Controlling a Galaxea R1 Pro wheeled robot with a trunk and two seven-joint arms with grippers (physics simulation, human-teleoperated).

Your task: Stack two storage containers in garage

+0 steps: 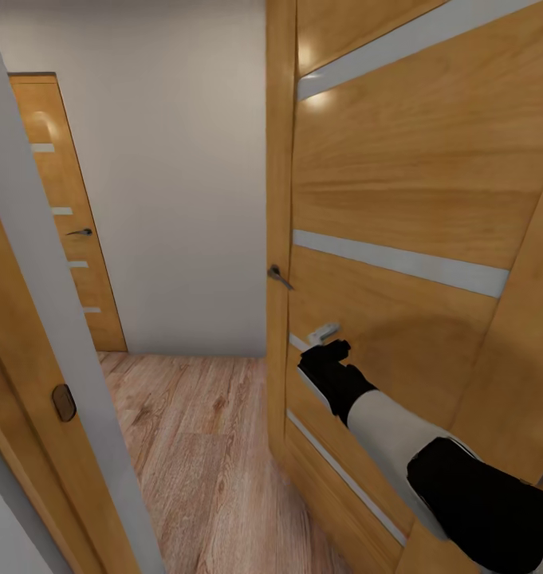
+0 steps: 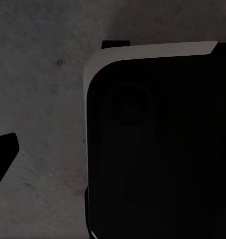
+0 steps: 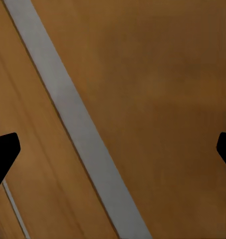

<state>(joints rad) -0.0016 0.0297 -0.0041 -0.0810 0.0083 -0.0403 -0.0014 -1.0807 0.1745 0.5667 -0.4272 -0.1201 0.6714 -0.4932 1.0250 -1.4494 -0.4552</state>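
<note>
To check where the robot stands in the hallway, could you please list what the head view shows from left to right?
Near door frame with latch plate → far closed door → plain wall → open door's handle → right gripper against the open door.

A wooden door [image 1: 399, 183] stands open at the right half of the head view, honey-brown with pale grey horizontal strips and a dark lever handle [image 1: 279, 276] at its edge near the middle of the frame. The right gripper [image 1: 323, 332] is close against this door in the lower right, its fingers spread wide; in the right wrist view the door panel and one grey strip [image 3: 78, 129] are just in front of it. Light wood plank flooring [image 1: 199, 430] runs through the lower middle to a plain white wall [image 1: 175, 175]. A second similar door [image 1: 64, 215] is closed at the upper left
</note>
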